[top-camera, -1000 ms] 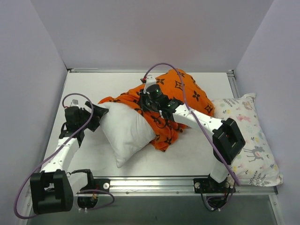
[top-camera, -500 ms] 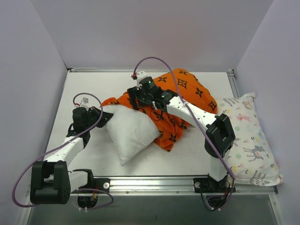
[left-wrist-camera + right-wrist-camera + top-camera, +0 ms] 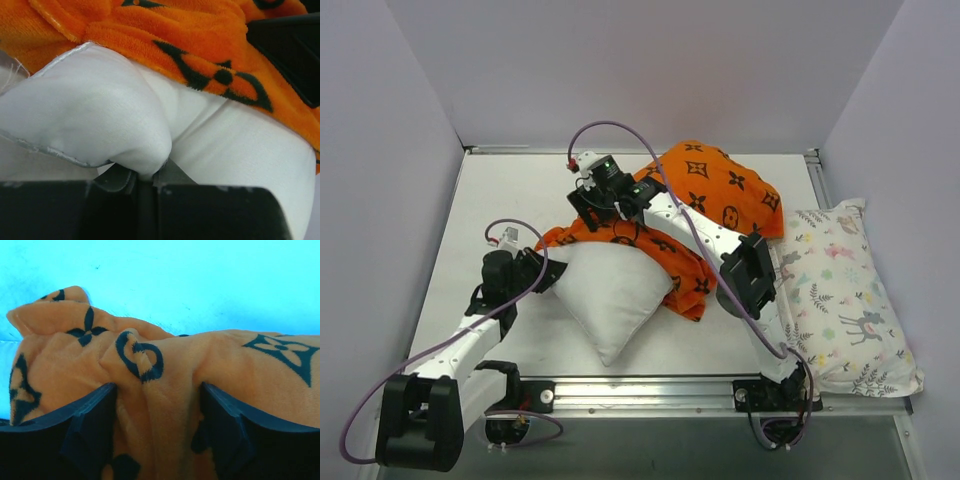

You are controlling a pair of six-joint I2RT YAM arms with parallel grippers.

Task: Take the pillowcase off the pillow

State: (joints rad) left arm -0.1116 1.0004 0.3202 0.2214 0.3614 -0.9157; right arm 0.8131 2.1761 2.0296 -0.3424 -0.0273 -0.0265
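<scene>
We found the bright orange fleecy pillowcase [image 3: 715, 190], printed with black flower and circle motifs, lying across the middle and far right of the white worktop [image 3: 510, 190]. Its long axis ran slantwise from left of centre to the far right. The plump plain white pillow [image 3: 610, 300] stuck out from under its near-left edge, with one exposed corner pointing at the near edge. How much of it lay inside the cover we could not tell.

The left tool [image 3: 540, 270] was clamped on the pillow's left corner, and the wrist view showed white cloth pinched between its fingers [image 3: 119, 181]. The right tool [image 3: 588, 207] was closing on a thick fold of orange fabric near the cover's left end, bunched between its fingers [image 3: 90, 427].

We judged both things light and soft. The fleece would likely stretch and cling to the pillow's smooth shell, while the pillow would squash rather than resist. A gathered hem seemed the best hold for the cover, and a corner seam for the pillow. A white animal-print pillow [image 3: 840, 290] lay just beside the cover at the right.
</scene>
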